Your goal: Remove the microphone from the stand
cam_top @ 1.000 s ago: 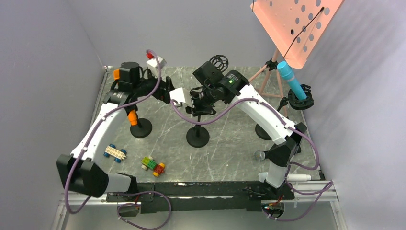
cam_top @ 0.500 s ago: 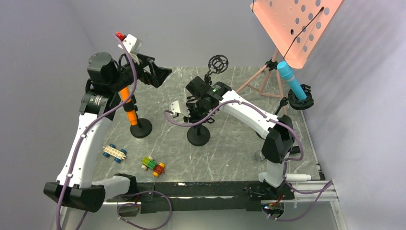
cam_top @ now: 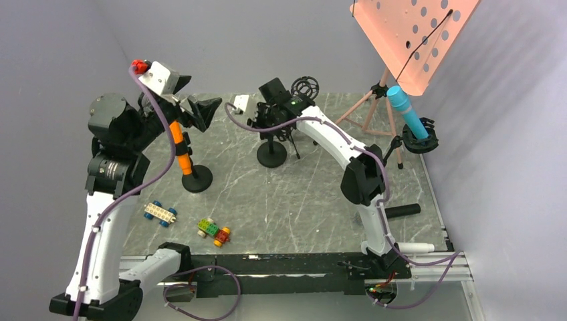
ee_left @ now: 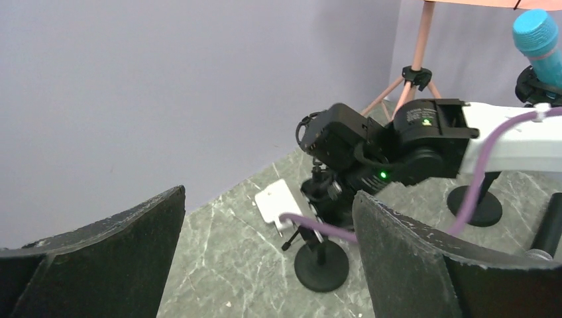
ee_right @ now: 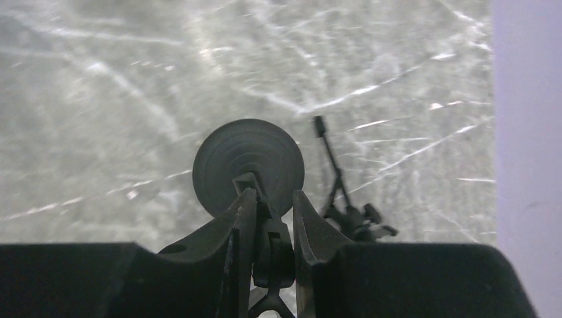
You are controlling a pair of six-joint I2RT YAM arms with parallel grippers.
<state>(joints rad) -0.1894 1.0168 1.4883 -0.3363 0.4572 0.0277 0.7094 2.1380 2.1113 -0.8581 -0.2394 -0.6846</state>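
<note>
1. The worktop is grey stone with white veins, and plain lilac-grey walls close it in on the left, far and right sides.
2. Near the near edge, toward the left, two small brick toys lie apart from each other: a white and blue one and a green, yellow and red one.
3. Near the right edge a black cylinder lies flat. One end of it is hidden behind the right arm.
4. On the left side the orange microphone stands tilted in its stand, which has a round black base.
5. The left gripper is raised in the air above the orange microphone and does not touch it. In the left wrist view its fingers are spread wide and nothing is between them.
6. Toward the middle of the far edge, the right gripper is over the black stand. In the right wrist view its fingers are pressed onto the thin stem of this stand, above the round base. I see no microphone on this stand.
7. Just behind it is a small tripod with a ring mount.
8. In the far right corner a teal microphone sits tilted in a black holder, beside a pink music stand.
</note>
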